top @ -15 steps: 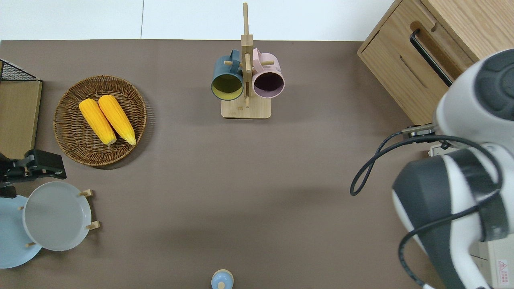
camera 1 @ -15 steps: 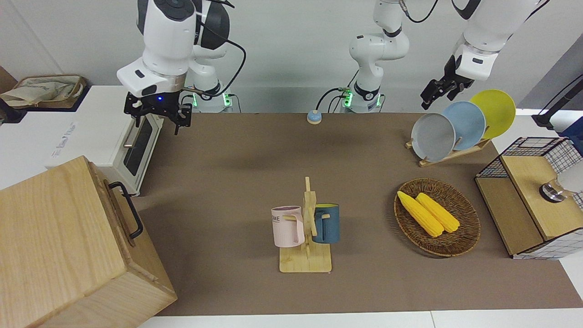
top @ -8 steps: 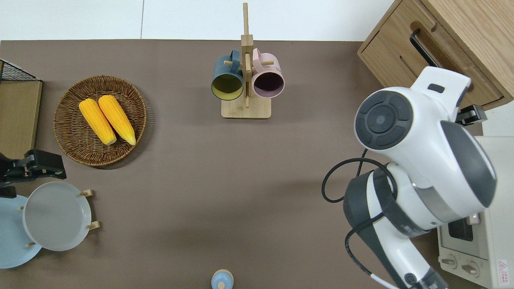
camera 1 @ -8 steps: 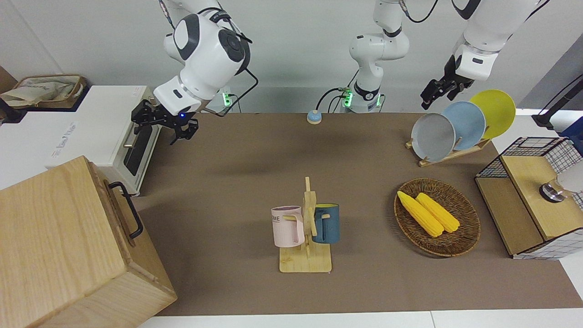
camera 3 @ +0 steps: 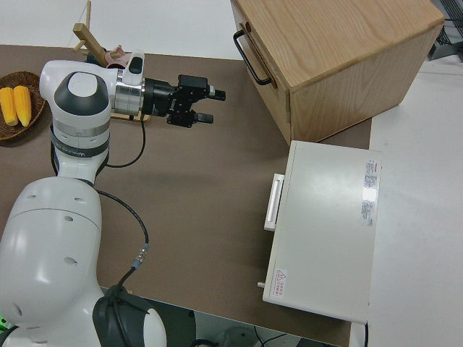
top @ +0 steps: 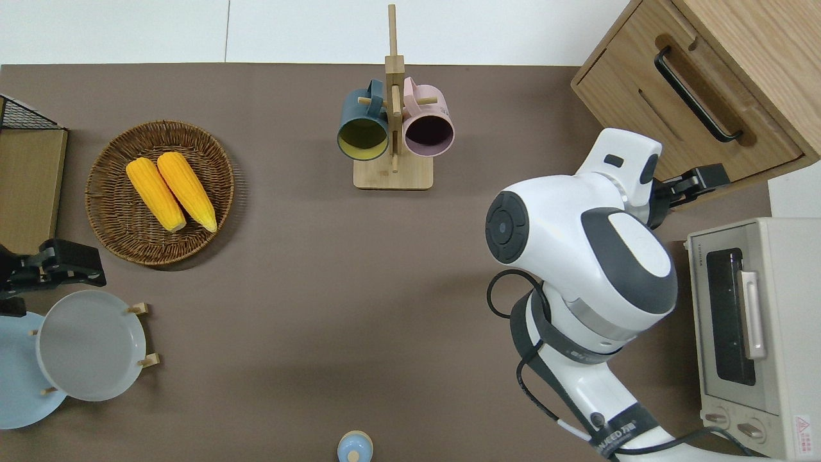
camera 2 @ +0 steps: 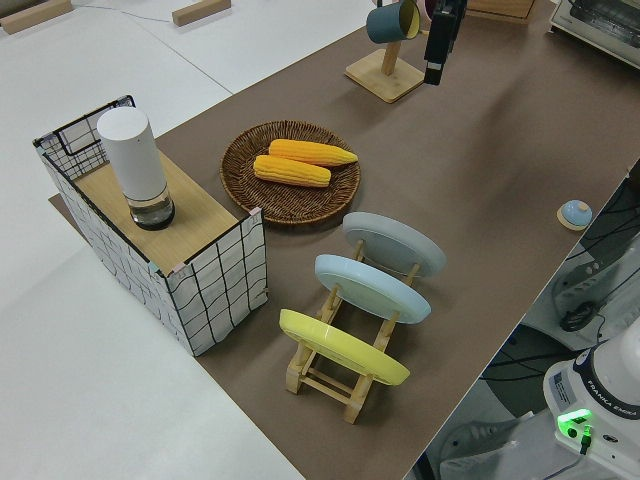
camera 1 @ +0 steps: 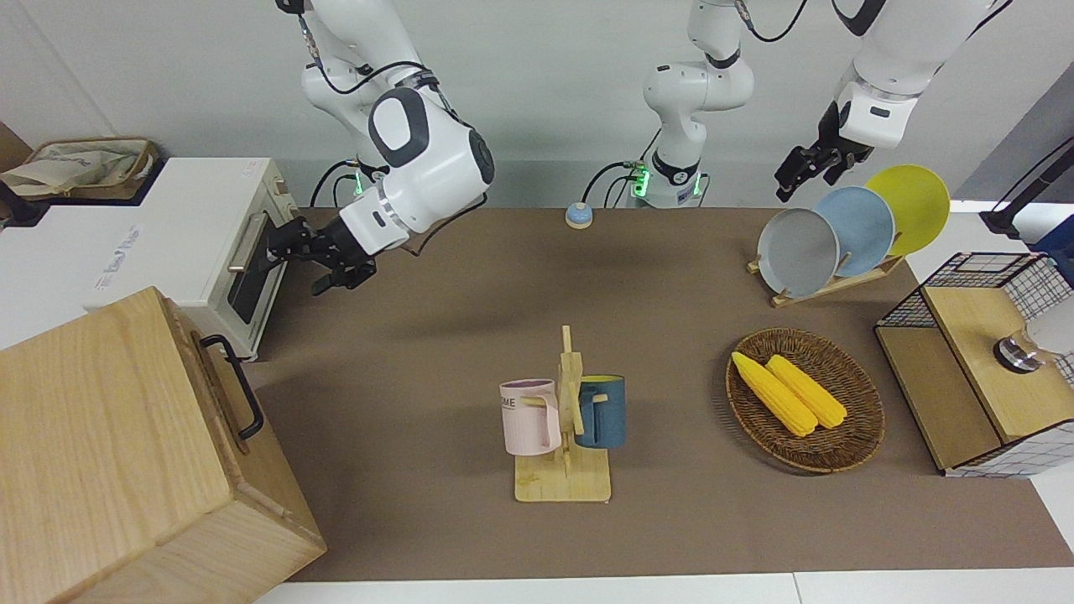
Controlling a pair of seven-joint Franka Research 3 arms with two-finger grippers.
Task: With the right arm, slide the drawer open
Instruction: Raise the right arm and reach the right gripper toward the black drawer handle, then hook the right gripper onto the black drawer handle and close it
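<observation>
**Right arm lines up on shut drawer**

At the worktop's corner at the right arm's end, farthest from the robots, the drawer (camera 1: 215,377) sits flush in its pale cabinet (camera 1: 101,436). Its black bar handle (top: 696,96) is untouched. Next along that edge stands the white toaster oven (camera 1: 168,243). The right pincer (camera 3: 214,107) is turned level with its fingers spread and nothing between them. It is over the worktop (camera 1: 436,335) by the cabinet's lower front corner, clear of the handle. That sideways aim likely suits a bar that must be hooked and drawn outward, and reaching and closing on it appears to be the work ahead. The mug rack (camera 1: 564,436), corn basket (camera 1: 805,403) and plate rack (camera 1: 839,231) lie clear of this work, and the left arm is parked.
</observation>
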